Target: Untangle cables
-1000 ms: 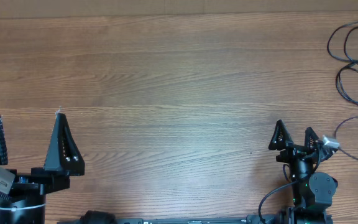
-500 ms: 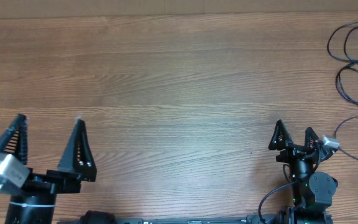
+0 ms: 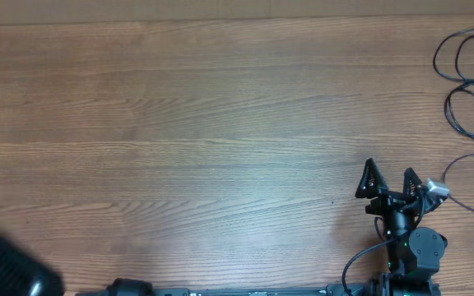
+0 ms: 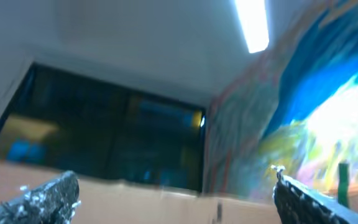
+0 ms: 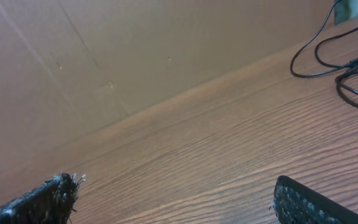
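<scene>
From overhead: cables (image 3: 466, 83) in loose loops at desk's (image 3: 220, 123) far right edge, near right gripper (image 3: 390, 167) but not touching; its jaws spread, empty. Left arm (image 3: 6, 263) just dark blur, bottom-left corner. Left wrist: left gripper (image 4: 175, 180) jaws wide, empty, tilted up toward ceiling light (image 4: 252, 25) (picture smeared). Right wrist: jaws wide over bare wood, cables upper right.

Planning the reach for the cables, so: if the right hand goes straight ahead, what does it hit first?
Likely nothing on the table: the right hand faces bare wood up to the cardboard wall, though tilt is unclear. The cables lie off to its right.
</scene>
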You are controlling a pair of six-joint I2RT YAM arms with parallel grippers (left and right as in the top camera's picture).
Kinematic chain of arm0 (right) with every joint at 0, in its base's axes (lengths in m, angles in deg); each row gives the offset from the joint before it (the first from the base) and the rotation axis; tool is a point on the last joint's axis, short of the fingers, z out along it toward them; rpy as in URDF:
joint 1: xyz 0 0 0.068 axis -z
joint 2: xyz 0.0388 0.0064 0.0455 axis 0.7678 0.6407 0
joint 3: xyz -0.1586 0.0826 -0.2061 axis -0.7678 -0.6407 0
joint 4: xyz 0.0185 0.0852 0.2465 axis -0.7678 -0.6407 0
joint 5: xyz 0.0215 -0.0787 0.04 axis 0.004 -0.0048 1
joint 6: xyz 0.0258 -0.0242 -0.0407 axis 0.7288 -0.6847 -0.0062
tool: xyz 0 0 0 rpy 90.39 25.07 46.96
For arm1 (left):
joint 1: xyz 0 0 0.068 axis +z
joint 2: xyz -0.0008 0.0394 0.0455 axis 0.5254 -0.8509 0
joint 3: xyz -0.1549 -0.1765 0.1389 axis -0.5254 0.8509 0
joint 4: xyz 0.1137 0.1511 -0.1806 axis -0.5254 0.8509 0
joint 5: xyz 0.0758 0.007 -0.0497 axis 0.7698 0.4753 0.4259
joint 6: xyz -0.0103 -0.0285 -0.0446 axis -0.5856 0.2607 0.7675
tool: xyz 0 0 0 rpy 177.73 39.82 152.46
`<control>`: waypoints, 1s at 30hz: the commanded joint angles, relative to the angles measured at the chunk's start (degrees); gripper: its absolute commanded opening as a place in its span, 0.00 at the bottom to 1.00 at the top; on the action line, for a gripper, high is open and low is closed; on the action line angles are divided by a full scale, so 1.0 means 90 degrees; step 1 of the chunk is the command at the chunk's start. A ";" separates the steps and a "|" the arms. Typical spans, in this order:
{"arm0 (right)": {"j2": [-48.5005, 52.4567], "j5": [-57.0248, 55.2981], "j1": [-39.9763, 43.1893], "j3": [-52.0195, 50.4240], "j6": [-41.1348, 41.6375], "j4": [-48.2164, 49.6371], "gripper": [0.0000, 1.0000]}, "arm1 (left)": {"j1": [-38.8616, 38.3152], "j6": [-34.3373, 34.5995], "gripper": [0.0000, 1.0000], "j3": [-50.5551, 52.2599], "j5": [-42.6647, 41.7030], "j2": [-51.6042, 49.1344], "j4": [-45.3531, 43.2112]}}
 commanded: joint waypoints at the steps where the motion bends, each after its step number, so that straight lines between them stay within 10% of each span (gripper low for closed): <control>1: 0.0007 -0.0010 -0.0024 -0.0061 -0.0063 0.0036 1.00 | 0.0036 -0.0172 1.00 -0.0007 -0.0172 0.0010 -0.0459; 18: 0.0007 -0.0010 -0.0024 -0.0061 -0.0063 0.0036 1.00 | 0.0678 -0.0214 1.00 0.4267 -0.0277 0.3164 -0.2093; 30: 0.0007 -0.0010 -0.0024 -0.0061 -0.0063 0.0036 1.00 | 0.1277 -0.0248 1.00 0.7147 -0.0767 0.3203 -0.2798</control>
